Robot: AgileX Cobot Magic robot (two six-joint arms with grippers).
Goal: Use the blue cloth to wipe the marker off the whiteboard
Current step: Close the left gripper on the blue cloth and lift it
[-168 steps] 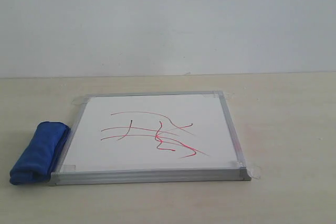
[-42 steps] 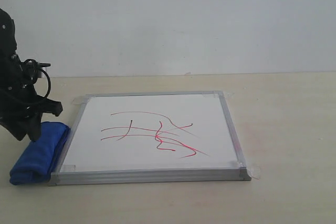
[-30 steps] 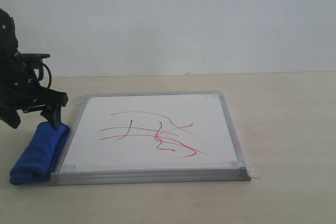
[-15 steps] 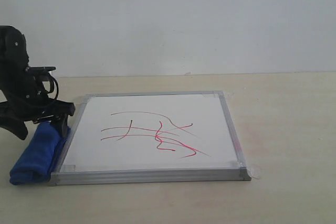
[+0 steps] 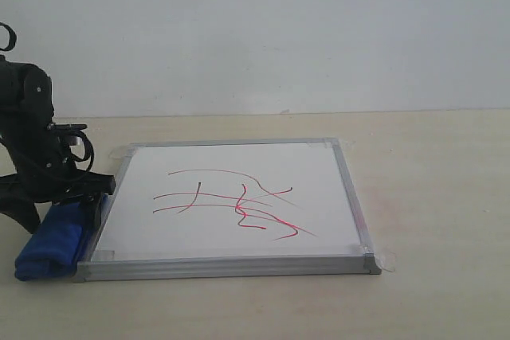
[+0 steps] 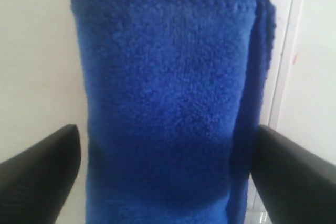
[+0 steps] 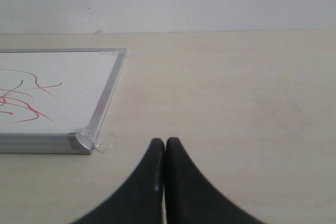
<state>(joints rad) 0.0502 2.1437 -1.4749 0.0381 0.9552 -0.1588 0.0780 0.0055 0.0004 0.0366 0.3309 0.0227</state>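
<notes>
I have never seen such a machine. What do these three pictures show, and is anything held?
It is a robot with two arms, each ending in jaws. One picture comes from a camera that stands apart; the other two from cameras on the wrists. On the table lies a whiteboard with marker lines, and beside it a blue cloth. The left arm has its jaws open on either side of the cloth, not closed on it. The right arm's jaws are shut and empty.

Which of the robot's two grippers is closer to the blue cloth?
Left. The left gripper straddles the blue cloth, a finger on each side. The right gripper, shut, is beyond the opposite side of the whiteboard.
</notes>
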